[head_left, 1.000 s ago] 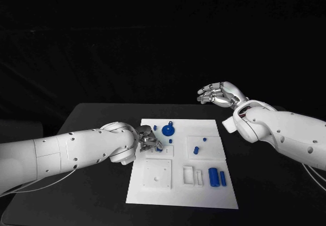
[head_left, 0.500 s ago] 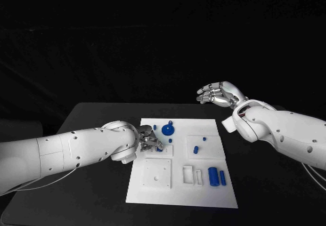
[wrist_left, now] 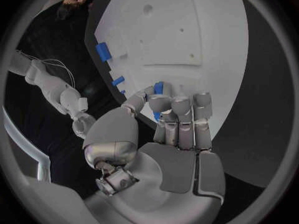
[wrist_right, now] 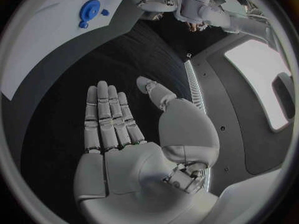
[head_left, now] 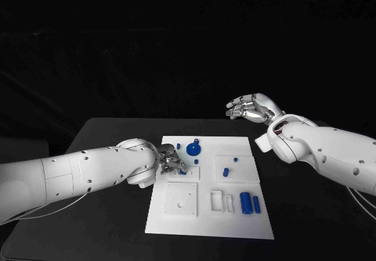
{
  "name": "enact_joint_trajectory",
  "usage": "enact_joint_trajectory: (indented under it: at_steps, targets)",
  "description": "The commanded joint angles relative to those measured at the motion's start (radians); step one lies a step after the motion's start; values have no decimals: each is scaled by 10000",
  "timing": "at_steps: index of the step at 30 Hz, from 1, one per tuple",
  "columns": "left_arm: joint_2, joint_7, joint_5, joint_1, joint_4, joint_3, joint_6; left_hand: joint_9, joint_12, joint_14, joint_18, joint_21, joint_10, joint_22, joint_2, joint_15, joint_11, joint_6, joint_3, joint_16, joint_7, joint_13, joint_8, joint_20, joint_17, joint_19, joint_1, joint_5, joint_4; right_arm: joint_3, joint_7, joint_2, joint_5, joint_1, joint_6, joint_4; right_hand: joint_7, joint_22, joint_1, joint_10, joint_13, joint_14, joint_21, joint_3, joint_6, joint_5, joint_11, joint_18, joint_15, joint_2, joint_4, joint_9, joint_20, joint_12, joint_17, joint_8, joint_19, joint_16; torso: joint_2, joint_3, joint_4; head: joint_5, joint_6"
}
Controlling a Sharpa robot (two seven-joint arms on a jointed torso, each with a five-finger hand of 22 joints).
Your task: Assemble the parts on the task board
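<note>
The white task board lies in the middle of the black table. My left hand hovers low over the board's left side, above a small rectangular white plate. In the left wrist view its curled fingers and thumb pinch a small blue part. My right hand is raised beyond the board's far right corner, fingers apart and holding nothing; the right wrist view shows its flat palm. A blue round disc sits near the board's far edge.
Loose blue pegs lie mid-board, and a blue cylinder with a slimmer one lies at the right. A white square plate and white frame pieces sit on the near half.
</note>
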Motion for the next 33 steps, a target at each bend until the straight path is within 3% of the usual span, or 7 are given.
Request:
enact_joint_trajectory:
  at_steps: [1,33]
  targets:
    - [9,72,-108,2,-9,9,136,2201,55,137,58,39,-265,12,94,-279,-267,1554,74,59,-908,11,28,-1264,-12,78,-37,138,-24,6,35,4,-3,5,153,9,12,-12,-29,65,-17,48,-49,-76,-4,33,16,138,48,48,-9,-11,46,-47,-18,51,-9,-44,3,0,9,-2,-15]
    - [118,47,-108,-52,-121,8,214,2287,35,132,55,30,-256,37,127,-282,-265,1568,80,84,-907,29,-35,-1276,-58,92,-181,-283,46,6,-23,5,-1,5,193,61,16,-10,-62,93,-33,46,-72,-122,-14,89,23,138,63,52,-4,-31,49,-134,-35,47,-27,-71,1,8,-1,-37,-68]
